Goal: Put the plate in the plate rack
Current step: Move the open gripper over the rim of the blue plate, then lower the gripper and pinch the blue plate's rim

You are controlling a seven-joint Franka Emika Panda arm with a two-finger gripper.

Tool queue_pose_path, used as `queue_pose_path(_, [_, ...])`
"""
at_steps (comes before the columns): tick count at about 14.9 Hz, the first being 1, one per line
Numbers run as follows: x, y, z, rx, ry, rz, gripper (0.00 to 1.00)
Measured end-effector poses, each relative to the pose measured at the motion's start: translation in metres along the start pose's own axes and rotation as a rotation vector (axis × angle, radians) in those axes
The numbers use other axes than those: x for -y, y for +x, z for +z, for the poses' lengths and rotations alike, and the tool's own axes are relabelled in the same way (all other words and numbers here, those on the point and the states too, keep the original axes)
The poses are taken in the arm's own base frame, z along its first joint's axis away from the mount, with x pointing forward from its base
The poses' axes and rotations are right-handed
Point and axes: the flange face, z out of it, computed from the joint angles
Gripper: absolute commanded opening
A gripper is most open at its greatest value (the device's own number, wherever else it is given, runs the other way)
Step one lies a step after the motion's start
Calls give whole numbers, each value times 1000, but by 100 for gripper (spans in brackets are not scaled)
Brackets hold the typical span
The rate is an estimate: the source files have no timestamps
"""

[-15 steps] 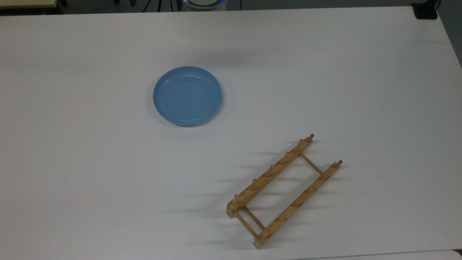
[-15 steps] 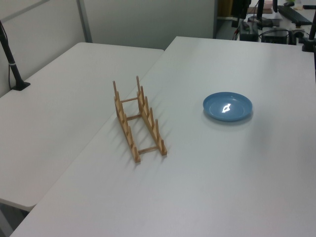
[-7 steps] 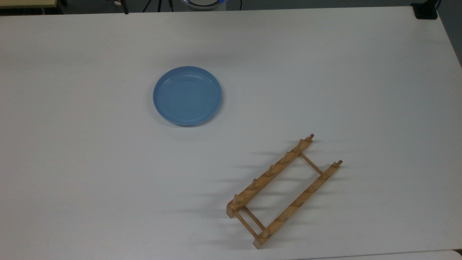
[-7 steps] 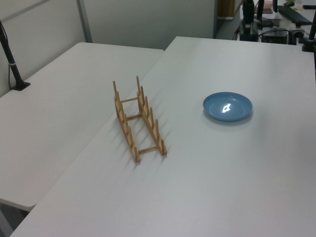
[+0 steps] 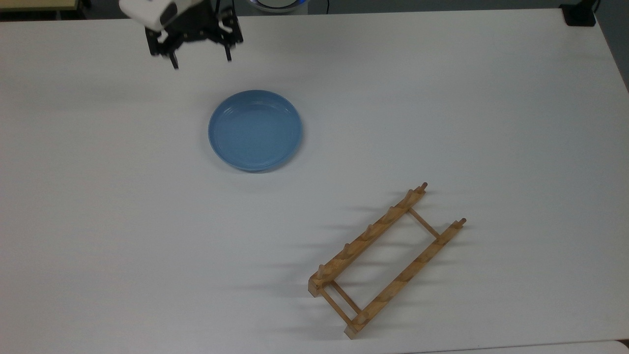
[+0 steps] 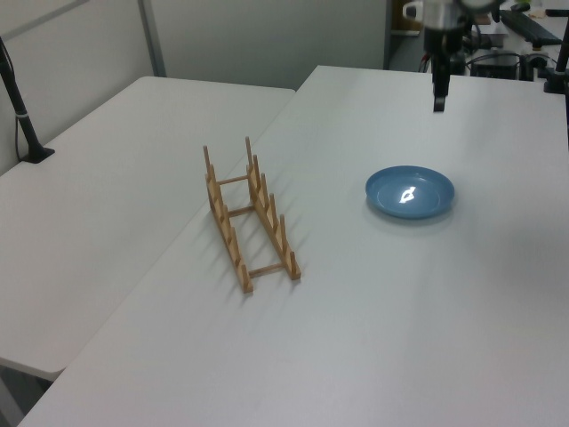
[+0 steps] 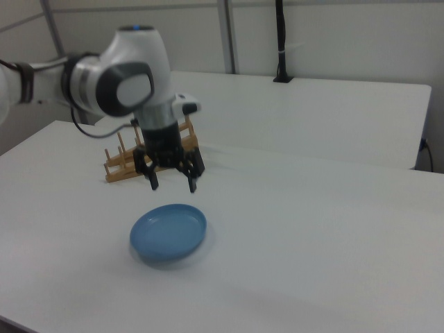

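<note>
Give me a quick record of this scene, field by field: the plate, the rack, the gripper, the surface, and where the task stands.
plate: plate, light blue, lying flat on the table, nothing touching it
rack: plate rack, light wood, standing apart from the plate, no plate in it
gripper: gripper, fingers spread open, holding nothing, in the air near the plate's rim in the top view's upper left
surface: white table
task stage: plate not yet grasped, not yet in the rack
</note>
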Motion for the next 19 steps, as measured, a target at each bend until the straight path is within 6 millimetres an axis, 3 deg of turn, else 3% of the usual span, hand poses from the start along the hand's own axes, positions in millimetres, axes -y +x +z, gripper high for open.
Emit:
queue_pose_path(5, [-5,14,86,38,5,1,97])
queue_pose_path(9, [-26,15,135,81,16,34,75])
queue_pose_path(12, [-37,12,153,99,22,52,53])
queue_pose_path(15, [-37,12,161,112,26,56,20])
queue_pose_path(19, [-34,14,167,122,27,104,15])
